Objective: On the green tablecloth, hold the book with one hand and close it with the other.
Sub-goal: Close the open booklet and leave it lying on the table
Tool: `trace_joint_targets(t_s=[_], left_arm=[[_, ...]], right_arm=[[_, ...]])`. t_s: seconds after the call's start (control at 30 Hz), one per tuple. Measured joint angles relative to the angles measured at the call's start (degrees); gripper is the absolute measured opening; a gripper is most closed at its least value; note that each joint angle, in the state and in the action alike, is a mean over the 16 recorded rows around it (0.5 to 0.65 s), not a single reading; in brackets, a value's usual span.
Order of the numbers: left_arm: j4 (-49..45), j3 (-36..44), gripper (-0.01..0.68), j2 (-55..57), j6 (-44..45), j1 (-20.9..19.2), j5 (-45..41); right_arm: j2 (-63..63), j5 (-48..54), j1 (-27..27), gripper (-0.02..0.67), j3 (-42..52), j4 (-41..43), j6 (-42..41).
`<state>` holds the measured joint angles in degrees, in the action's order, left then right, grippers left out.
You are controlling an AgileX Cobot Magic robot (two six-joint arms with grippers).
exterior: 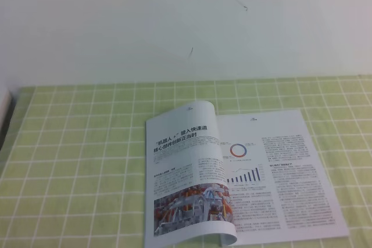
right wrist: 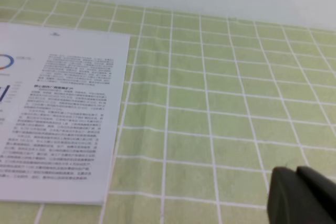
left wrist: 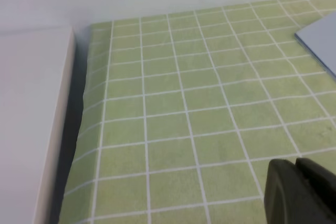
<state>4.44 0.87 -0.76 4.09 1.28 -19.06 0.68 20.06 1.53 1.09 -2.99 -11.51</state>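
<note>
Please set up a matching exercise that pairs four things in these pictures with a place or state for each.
Column one:
1. the book
2. the green tablecloth
3. the left hand
4. the right hand

Column two:
A. spread flat under everything, gridded with white lines
B. in its wrist view, over bare cloth beside a white ledge
C. lying open, left pages curling upward
D. in its wrist view, over cloth to the right of a printed page

Right pairs: 1-C, 2-A, 3-B, 4-D.
</note>
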Motion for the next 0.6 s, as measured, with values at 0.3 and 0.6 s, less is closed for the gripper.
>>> trace_joint_targets(t_s=[0.3,0.6], left_arm=[[0.34,0.15,-0.003,0.0,0.0,0.0,3.23],[2.22,0.34,-0.003,0.0,0.0,0.0,12.11]], right_arm=[[0.0,0.0,0.0,-0.003,0.0,0.0,0.0],[0.0,0.0,0.0,-0.003,0.0,0.02,-0.02]])
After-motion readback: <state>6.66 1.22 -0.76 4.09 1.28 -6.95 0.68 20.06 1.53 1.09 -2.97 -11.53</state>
